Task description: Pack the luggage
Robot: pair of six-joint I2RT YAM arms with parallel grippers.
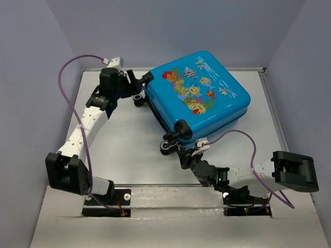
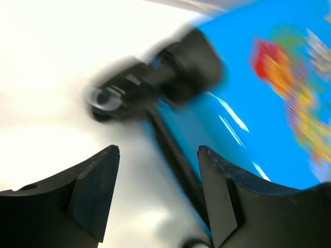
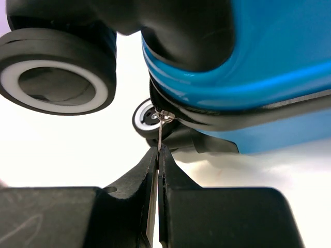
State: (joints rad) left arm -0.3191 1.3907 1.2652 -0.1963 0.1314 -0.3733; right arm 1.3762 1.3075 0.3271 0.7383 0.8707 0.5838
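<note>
The luggage (image 1: pixel 199 95) lies flat on the table (image 1: pixel 129 150), closed, with the fish print facing up. At its near corner, just beside the near wheels (image 3: pixel 57 77), the right gripper (image 3: pixel 158 151) has its fingers pressed together on the thin metal zipper pull (image 3: pixel 160 132), which hangs from the seam of the luggage. The left gripper (image 2: pixel 158 150) is at the far left corner of the luggage, near the far wheel (image 2: pixel 106 98). Its fingers stand spread apart and hold nothing. Its wrist view is blurred.
</note>
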